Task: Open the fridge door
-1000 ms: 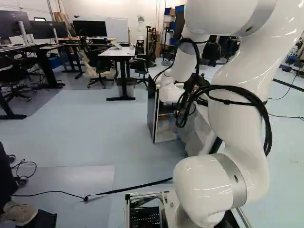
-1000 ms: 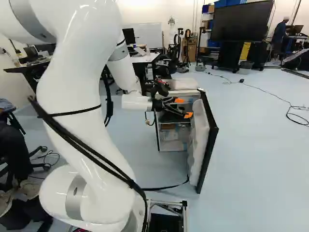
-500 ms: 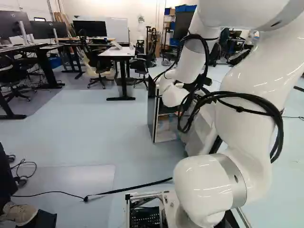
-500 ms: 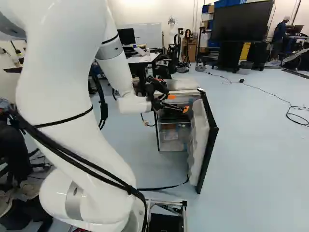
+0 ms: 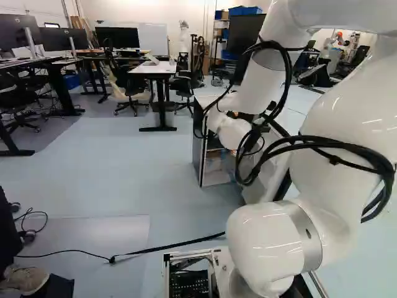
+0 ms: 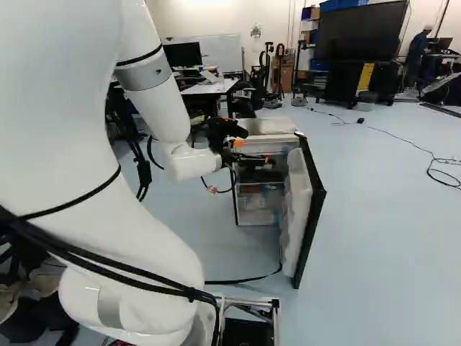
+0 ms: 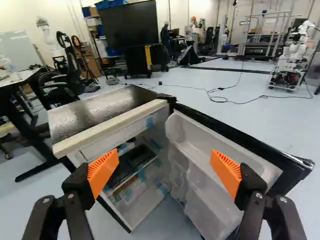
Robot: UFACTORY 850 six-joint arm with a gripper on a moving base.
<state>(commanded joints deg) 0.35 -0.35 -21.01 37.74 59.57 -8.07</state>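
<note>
In the right base view my gripper [image 6: 252, 151] is at the upper part of the small fridge's open front, left of the door [image 6: 310, 223]. That door stands wide open, its black outer face turned away and white shelves on its inner side. The fridge [image 6: 258, 207] has a shiny top and clear drawers inside. Seen from the wrist, the gripper [image 7: 165, 165] is open, its orange pads far apart with nothing gripped. Ahead of it are the fridge top [image 7: 102, 112] and the door's inner shelves [image 7: 220, 145]; one finger overlaps the door in this view.
A white-topped table [image 5: 155, 67] and office chairs stand beyond the fridge. A black cable [image 5: 167, 246] crosses the floor near the base. A large screen [image 6: 362, 32] stands at the back. Another robot [image 7: 295, 55] is far off. A person's shoe [image 5: 28, 279] shows near the base.
In the right base view my gripper has drawn back leftward from the door, turning markedly. The arm's upper links swung right in the left base view. Base, fridge and door have not visibly moved.
</note>
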